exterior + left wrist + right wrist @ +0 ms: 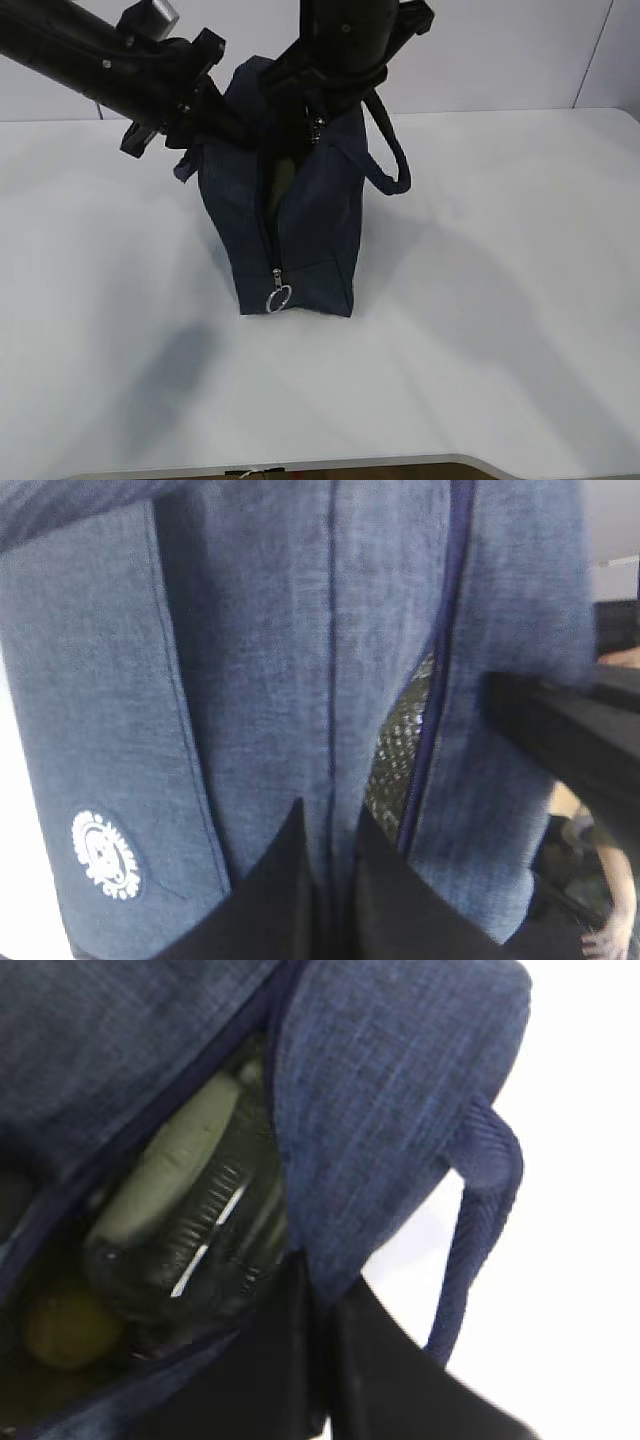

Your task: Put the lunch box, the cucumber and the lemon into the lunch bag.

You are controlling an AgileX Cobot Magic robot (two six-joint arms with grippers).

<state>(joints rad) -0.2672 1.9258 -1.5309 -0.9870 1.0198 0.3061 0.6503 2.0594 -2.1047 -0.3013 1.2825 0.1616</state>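
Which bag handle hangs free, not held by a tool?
The loop handle on the lunch bag's right side; it droops outward, untouched, beside the right tool.

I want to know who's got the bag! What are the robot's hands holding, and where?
Both are pinching the lunch bag fabric beside its open zip: the left hand on one edge, the right hand on the other.

White table [520, 300] under soft light, pale panelled wall [500, 50] behind.
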